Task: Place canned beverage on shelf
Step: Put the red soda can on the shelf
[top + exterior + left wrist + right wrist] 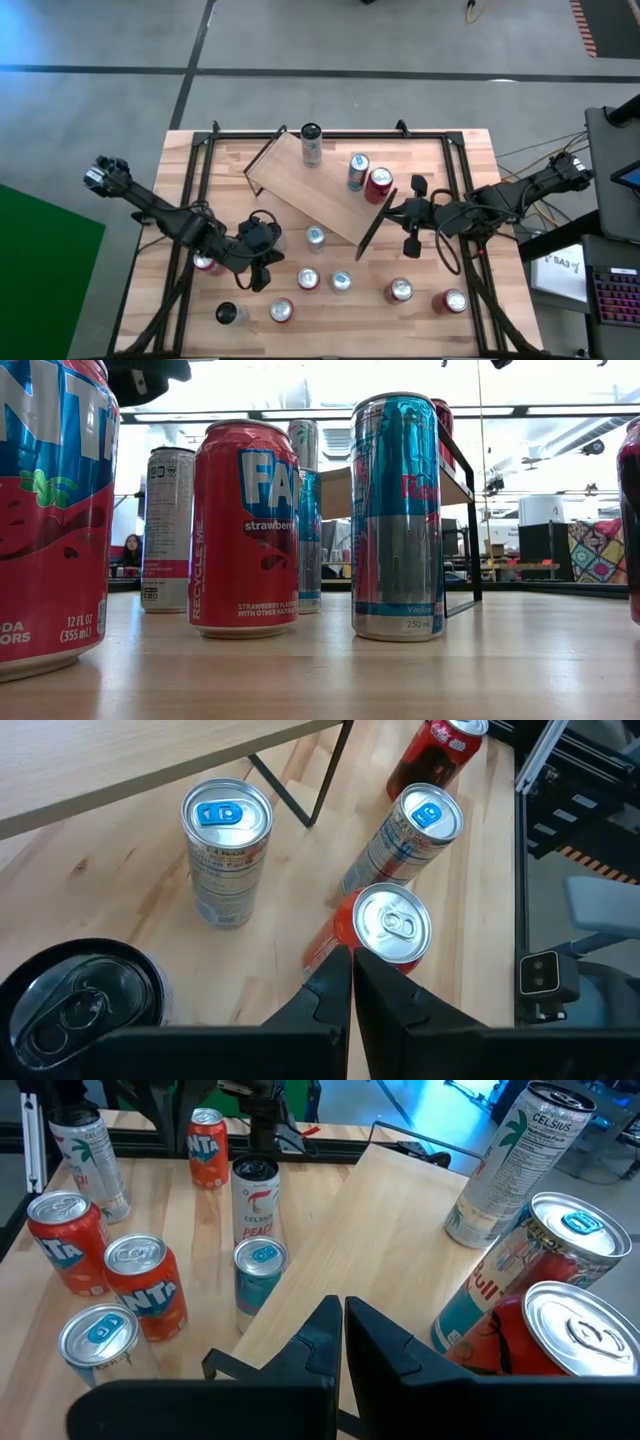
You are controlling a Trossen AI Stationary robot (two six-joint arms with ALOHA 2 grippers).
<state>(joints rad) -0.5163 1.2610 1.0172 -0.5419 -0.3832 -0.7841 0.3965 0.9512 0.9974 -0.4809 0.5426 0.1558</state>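
Observation:
The shelf (305, 195), a light-wood plank on thin black end frames, stands slantwise at the table's middle. Three cans stand on it: a white one (311, 145), a blue-silver one (357, 172) and a red one (378, 185). Several more cans stand on the tabletop near the front. My left gripper (350, 982) is shut and empty above them, its tips just short of a red can (385, 935), with a black-topped can (85, 1005) right under the wrist. My right gripper (342, 1320) hangs shut and empty over the shelf's right end.
Near the left gripper stand a blue-silver can (227, 850) by the shelf's black leg (300, 790), another blue-topped can (415, 830) and a dark red can (440, 750). A black metal frame (200, 150) runs round the tabletop. Two red cans stand at the front right.

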